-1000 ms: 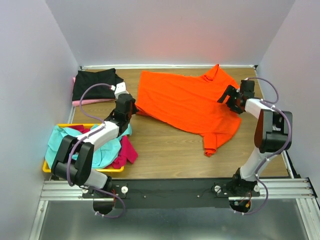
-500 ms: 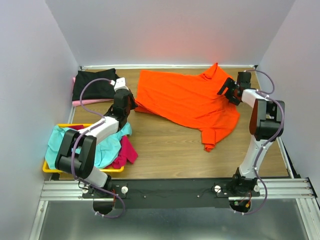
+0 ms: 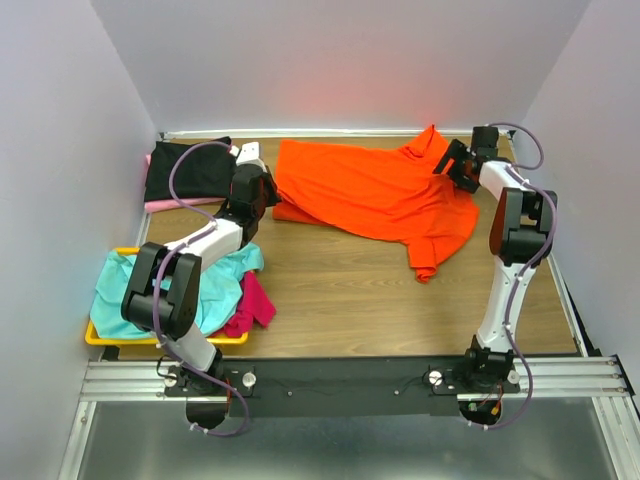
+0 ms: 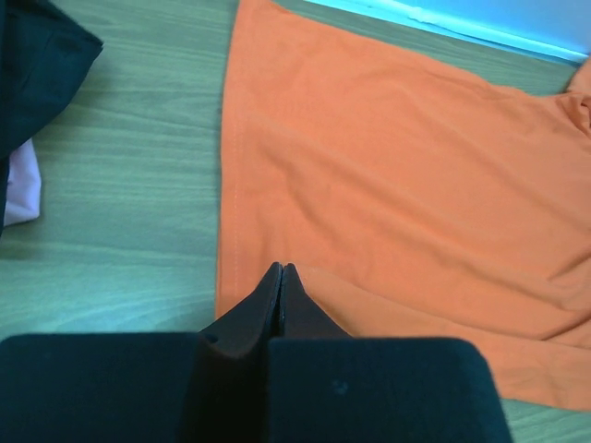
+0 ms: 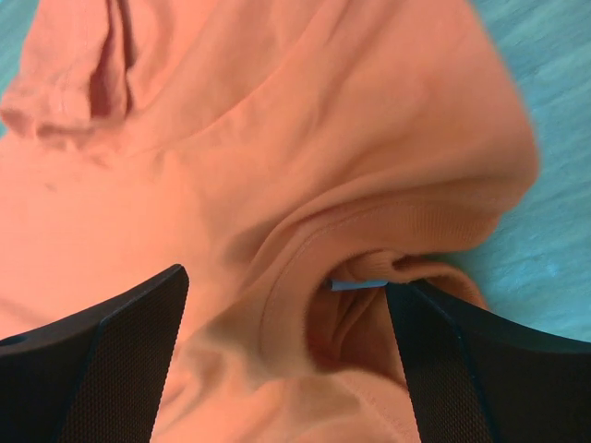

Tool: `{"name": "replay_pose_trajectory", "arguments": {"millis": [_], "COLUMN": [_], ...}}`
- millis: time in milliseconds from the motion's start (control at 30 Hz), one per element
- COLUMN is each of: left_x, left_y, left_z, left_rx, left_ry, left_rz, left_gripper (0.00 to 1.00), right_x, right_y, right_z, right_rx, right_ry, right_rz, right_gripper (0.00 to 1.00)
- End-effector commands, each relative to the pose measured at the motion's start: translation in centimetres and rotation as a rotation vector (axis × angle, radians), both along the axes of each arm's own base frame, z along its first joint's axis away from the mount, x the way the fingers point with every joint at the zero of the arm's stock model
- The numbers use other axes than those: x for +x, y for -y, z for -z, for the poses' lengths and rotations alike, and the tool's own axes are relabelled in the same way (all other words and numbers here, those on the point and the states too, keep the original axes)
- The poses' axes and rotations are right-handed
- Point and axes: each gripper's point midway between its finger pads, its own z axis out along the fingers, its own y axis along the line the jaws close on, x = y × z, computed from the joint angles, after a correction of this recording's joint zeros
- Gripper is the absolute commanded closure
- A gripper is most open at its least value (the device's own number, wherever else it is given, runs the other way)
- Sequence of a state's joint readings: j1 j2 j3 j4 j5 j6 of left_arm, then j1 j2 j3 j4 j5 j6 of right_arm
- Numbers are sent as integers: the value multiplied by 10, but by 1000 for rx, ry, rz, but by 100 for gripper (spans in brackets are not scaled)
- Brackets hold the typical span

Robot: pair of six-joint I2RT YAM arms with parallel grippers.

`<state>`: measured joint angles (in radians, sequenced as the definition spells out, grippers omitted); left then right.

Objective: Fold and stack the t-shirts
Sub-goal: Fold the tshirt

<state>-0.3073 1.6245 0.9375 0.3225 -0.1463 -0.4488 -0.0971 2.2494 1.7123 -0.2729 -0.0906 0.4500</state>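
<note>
Well, early days: the orange t-shirt (image 3: 370,195) lies spread, unfolded, across the far side of the wood-grain bench (image 3: 340,290), pale walls all round. Only the black t-shirt (image 3: 185,168) sits stacked on the pink t-shirt (image 3: 165,205); the teal t-shirt (image 3: 215,290) and magenta t-shirt (image 3: 255,300) wait heaped in the yellow tray (image 3: 92,337). Left claw (image 4: 280,274) is clenched on the orange hem, it seems; right claw (image 5: 286,280) is splayed around the collar.

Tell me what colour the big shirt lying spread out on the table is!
Bright orange. The shirt shows best in the top external view.
</note>
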Motion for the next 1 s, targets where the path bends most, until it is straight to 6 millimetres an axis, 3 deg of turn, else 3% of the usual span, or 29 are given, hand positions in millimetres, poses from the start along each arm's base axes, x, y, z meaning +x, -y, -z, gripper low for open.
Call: {"name": "replay_pose_trajectory", "arguments": {"millis": [0,33,67,100,133,200,233,267,333,433,467,533,700,800,967], "left_x": [7,7,6,5,4,3,2,1,-2,-6,-6,-5,-3,-3,-3], "left_y": [15,17,18,17,16,12,11,12,13,12,10,9,5,0,-8], "left_z": [-7,-5,-2,1,6,8,10,9,8,-2,-7,-7,-2,2,1], "left_rx": [-10,-12,-12,-11,-4,4,11,9,4,1,8,19,24,23,11], "left_ry": [26,20,13,7,-2,-6,-8,-6,2,30,41,37,22,17,16], "left_rz": [98,108,112,112,110,90,89,95,109,114,110,106,109,101,93], "left_gripper": [100,100,100,100,100,100,100,100,100,100,100,100,100,100,100], "right_x": [-11,-15,-20,-26,-44,-66,-86,-103,-127,-176,-191,-209,-241,-252,-273], "right_y": [-27,-33,-39,-40,-53,-61,-60,-58,-56,-59,-62,-71,-69,-65,-59], "right_z": [-40,-68,-60,-91,-110,-124,-110,-132,-134,-126,-113,-120,-98,-89,-59], "right_rx": [-39,-52,-56,-89,-110,-152,-163,-164,-160,-125,-108,-99,-132,-141,-161], "right_ry": [23,71,51,103,128,143,103,148,147,131,98,123,9,-11,-102], "right_rz": [-87,-106,-121,-110,-133,-137,-136,-120,-102,-82,-74,-81,-74,-52,-34], "right_gripper": [7,6,6,6,6,5,5,5,5,5,5,5,8,8,12]}}
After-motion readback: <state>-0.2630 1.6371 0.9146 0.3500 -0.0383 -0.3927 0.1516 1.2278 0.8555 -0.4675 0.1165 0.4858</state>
